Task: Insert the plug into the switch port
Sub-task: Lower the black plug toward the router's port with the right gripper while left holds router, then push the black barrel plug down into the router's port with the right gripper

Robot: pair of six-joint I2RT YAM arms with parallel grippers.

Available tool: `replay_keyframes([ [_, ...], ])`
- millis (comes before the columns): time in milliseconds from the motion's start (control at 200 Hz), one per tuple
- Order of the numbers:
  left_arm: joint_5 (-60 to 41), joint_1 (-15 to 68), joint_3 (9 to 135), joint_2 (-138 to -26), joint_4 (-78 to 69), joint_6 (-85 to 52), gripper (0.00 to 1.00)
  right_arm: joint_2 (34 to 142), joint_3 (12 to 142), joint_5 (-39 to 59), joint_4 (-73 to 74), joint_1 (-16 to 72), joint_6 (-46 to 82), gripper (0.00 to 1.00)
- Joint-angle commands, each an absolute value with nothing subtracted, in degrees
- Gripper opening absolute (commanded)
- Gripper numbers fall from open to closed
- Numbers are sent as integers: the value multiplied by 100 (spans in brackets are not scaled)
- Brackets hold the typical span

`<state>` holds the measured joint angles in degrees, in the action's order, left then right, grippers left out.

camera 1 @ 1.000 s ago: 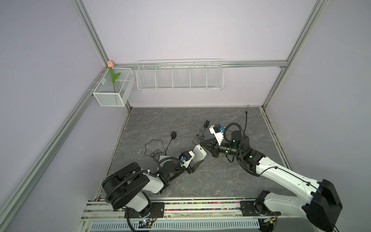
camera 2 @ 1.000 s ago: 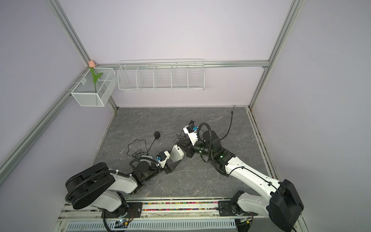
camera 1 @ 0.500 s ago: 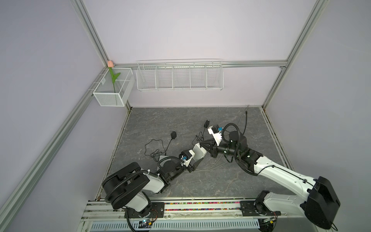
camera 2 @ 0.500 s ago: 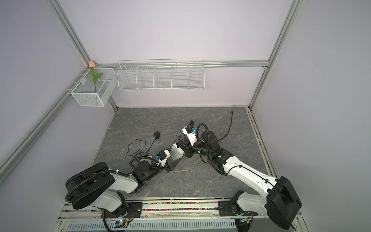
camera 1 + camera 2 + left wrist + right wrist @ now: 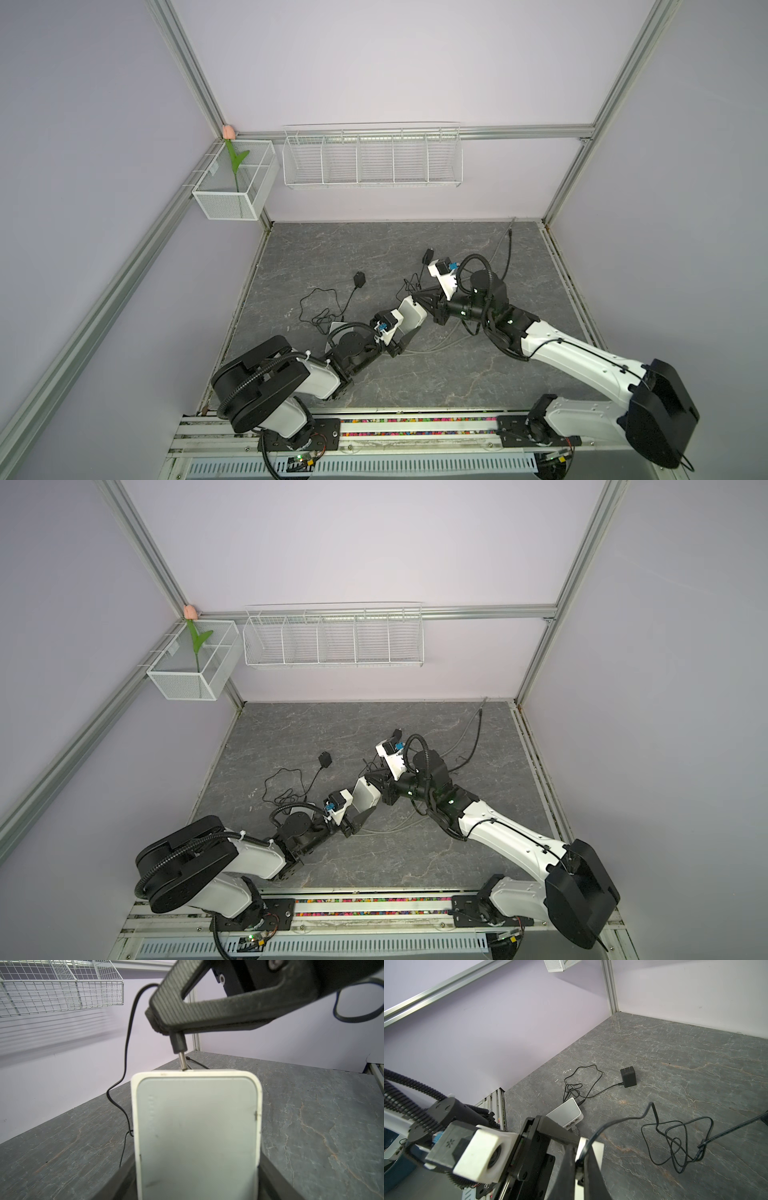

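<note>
My left gripper (image 5: 196, 1180) is shut on a white switch (image 5: 197, 1136) and holds it by its two sides, tilted up off the table; it shows as the switch (image 5: 411, 318) in both top views. My right gripper (image 5: 158, 1022) is shut on a black barrel plug (image 5: 178, 1043). The plug's metal pin meets the switch's far edge. The port itself is hidden behind that edge. In the right wrist view the plug's thin black cable (image 5: 652, 1113) runs out from between the right gripper's fingers.
A second white switch (image 5: 566, 1112) with cables in it lies on the grey table (image 5: 374, 249) beside my left arm. A black power adapter (image 5: 628, 1078) and loose tangled cable (image 5: 675, 1140) lie nearby. Wire baskets (image 5: 372, 160) hang on the back wall.
My right gripper has carried the plug leftwards to the held switch, closing the gap until the pin meets its edge. The left gripper has barely moved.
</note>
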<state>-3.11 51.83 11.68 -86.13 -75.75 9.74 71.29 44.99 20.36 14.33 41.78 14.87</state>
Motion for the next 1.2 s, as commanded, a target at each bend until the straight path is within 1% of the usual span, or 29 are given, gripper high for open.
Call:
replay_keyframes([
  [0, -312, 5229, 1230, -8455, -8095, 1011, 0, 7172, 4545, 1945, 1335, 4225, 1358, 7],
  [405, -263, 5222, 1222, -8409, -8093, 872, 0, 7197, 4615, 1914, 1308, 4223, 1364, 7],
  [680, -166, 5226, 1331, -8511, -8088, 497, 0, 7207, 4281, 1902, 1720, 4279, 1580, 7],
  [1195, -197, 5226, 1389, -8393, -8086, 319, 0, 7405, 4118, 1802, 1687, 4473, 1486, 7],
])
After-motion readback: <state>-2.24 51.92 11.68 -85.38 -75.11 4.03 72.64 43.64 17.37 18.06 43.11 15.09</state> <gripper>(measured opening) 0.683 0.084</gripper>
